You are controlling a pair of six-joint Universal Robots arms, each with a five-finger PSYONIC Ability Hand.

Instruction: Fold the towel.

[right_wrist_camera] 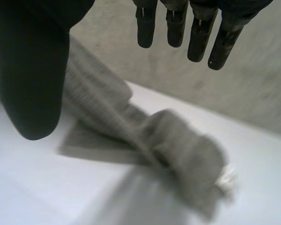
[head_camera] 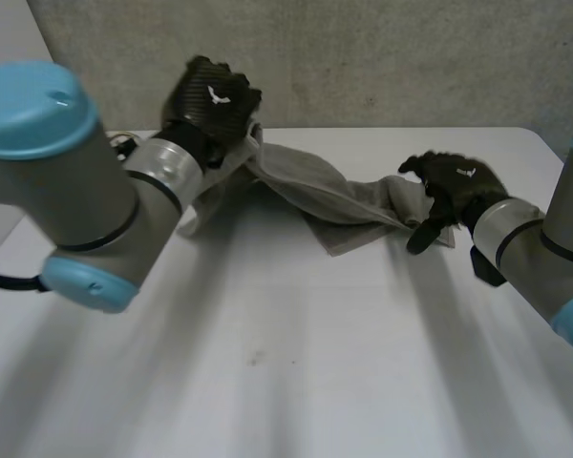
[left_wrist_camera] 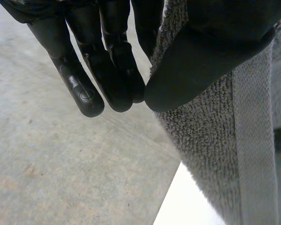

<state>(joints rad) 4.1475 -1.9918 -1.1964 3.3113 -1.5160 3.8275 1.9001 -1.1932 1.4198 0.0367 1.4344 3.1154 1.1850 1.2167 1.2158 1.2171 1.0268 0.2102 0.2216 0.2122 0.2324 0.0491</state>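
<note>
A white surface (head_camera: 286, 372) is being backed by a grey wall (head_camera: 363, 57). The towel (head_camera: 325, 191) is being draped across the far part of the surface, between the hands. Its left end is being pinched between the thumb and fingers of the left hand (head_camera: 213, 100) and held up off the surface. The right hand (head_camera: 454, 181) is being held wide over the right end, fingers straight. The surface's left side is being hidden by the left arm. Whether the right hand is touching the towel cannot be told.
</note>
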